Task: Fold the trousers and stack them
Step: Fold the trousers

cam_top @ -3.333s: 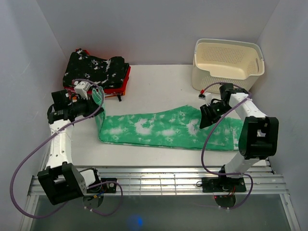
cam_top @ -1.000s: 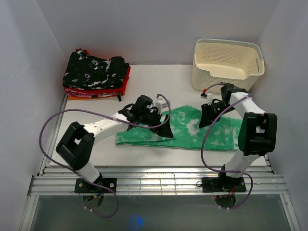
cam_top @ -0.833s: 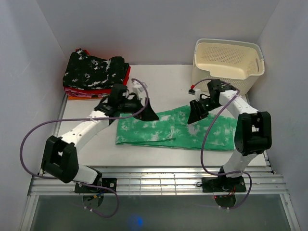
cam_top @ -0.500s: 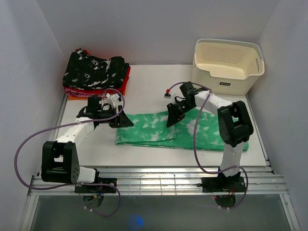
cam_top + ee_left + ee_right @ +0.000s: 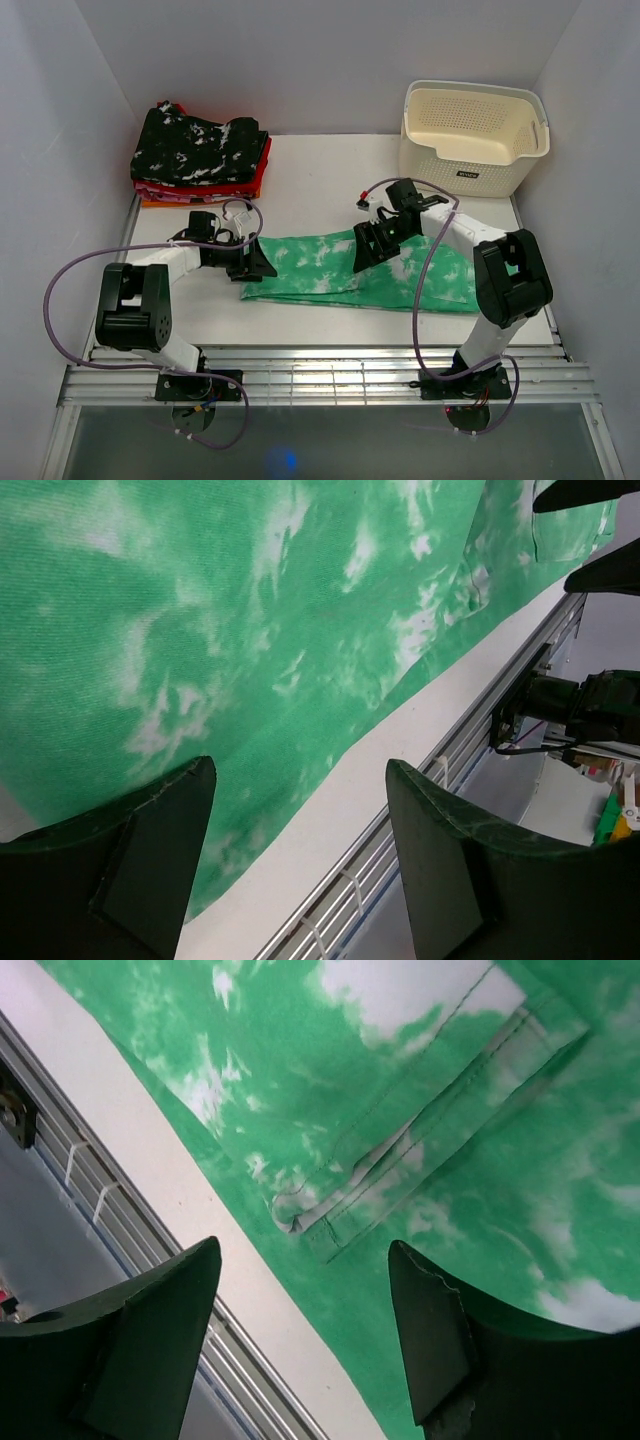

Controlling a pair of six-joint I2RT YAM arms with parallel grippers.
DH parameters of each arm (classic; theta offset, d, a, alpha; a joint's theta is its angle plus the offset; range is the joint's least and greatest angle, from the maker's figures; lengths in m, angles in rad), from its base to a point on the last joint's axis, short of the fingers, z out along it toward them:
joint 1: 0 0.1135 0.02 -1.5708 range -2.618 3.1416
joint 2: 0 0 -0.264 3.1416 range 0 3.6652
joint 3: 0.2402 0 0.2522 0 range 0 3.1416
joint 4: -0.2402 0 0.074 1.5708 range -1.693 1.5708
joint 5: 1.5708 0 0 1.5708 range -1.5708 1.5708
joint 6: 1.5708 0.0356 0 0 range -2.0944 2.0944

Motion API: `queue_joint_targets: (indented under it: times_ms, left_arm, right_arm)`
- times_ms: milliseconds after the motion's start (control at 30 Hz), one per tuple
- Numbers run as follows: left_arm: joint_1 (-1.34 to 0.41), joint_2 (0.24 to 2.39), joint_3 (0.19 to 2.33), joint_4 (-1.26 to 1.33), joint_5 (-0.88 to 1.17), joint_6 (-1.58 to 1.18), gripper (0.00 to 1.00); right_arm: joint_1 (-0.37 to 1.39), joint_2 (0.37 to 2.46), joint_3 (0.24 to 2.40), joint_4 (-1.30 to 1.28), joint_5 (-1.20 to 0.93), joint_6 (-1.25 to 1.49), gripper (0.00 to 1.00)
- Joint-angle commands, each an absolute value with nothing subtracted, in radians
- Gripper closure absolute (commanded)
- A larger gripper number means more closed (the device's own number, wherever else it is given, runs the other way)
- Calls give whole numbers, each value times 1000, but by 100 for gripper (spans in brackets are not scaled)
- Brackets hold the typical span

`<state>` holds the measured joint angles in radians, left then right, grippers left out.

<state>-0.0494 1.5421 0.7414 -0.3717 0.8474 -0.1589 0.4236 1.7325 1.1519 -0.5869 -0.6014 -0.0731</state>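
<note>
We reckon the trousers [image 5: 330, 270] are light, limp, sag-prone; pinch the layered edges. Fingers spread, empty on both: left gripper [image 5: 252, 264] at the end farthest from the basket [image 5: 475, 150], right gripper [image 5: 366, 250] nearer it.

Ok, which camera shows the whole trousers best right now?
The top camera: the trousers show end to end, lying flat. The left wrist view shows only a patch of cloth and its near edge; the right wrist view is a close-up of stitched hems.

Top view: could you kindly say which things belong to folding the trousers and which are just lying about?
Job: trousers, left claw, right claw.
Lying about: basket, pile of folded clothes.
</note>
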Motion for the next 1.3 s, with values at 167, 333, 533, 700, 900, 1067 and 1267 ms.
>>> queue_joint_targets:
  times_ms: [167,333,533,700,900,1067,1267]
  left_arm:
    - [-46,1434,784,-382,807,-117,16]
    - [-46,1396,787,-400,782,-107,13]
    - [-44,1384,787,-413,765,-95,12]
    - [-44,1394,798,-408,759,-98,12]
    - [-38,1381,801,-410,741,-92,12]
    - [-26,1373,808,-414,736,-95,12]
    - [-18,1365,807,-430,756,-77,12]
  right_arm:
    - [420,1847,1176,-518,-603,34,27]
    - [420,1922,1212,-520,-658,48,33]
    - [423,1943,1221,-520,-739,52,51]
    - [422,1962,1227,-523,-770,55,68]
    - [422,1886,1206,-543,-807,71,92]
    - [422,1821,1146,-525,-847,113,92]
    - [420,1775,1069,-518,-844,129,92]
